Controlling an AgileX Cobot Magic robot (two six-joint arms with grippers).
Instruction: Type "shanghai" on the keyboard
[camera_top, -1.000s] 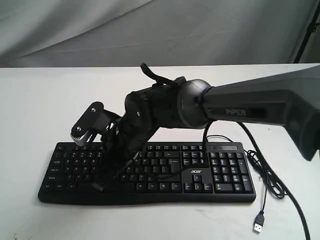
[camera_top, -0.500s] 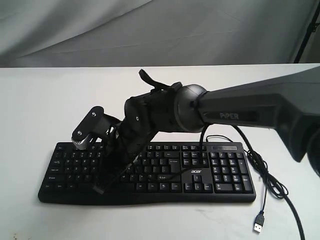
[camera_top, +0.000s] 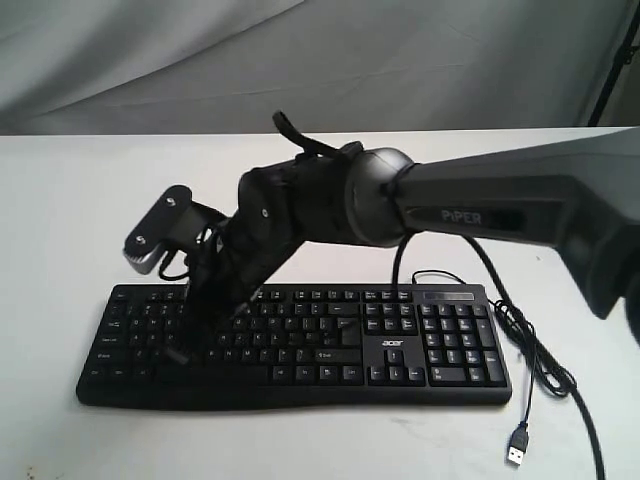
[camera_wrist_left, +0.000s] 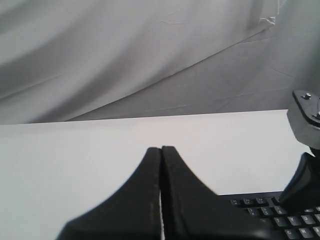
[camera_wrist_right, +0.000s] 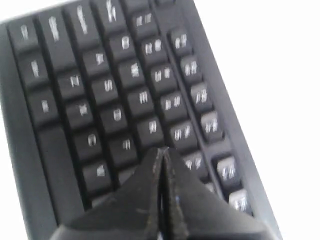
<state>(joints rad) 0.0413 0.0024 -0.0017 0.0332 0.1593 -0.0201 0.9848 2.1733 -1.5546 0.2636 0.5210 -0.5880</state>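
Observation:
The black keyboard (camera_top: 440, 340) with white legends and an acer logo lies on the white table, facing the front. My right arm reaches across the middle to the keyboard's left half. Its gripper (camera_top: 178, 352) is shut, and the tip points down at the left letter keys. In the right wrist view the shut fingertips (camera_wrist_right: 162, 151) sit just above blurred keys of the keyboard (camera_wrist_right: 100, 90); I cannot tell whether they touch one. My left gripper (camera_wrist_left: 161, 149) is shut and empty over bare table, beside a corner of the keyboard (camera_wrist_left: 260, 210). The exterior view does not show it.
The keyboard's black cable (camera_top: 530, 345) loops on the table to its right and ends in a loose USB plug (camera_top: 517, 447) near the front edge. A grey cloth backdrop (camera_top: 300, 60) hangs behind the table. The right wrist camera housing (camera_top: 158, 232) juts out to the left.
The right gripper has shifted left along the keyboard, and its tip now sits over a farther key row. The wrist camera housing rose and moved left with it.

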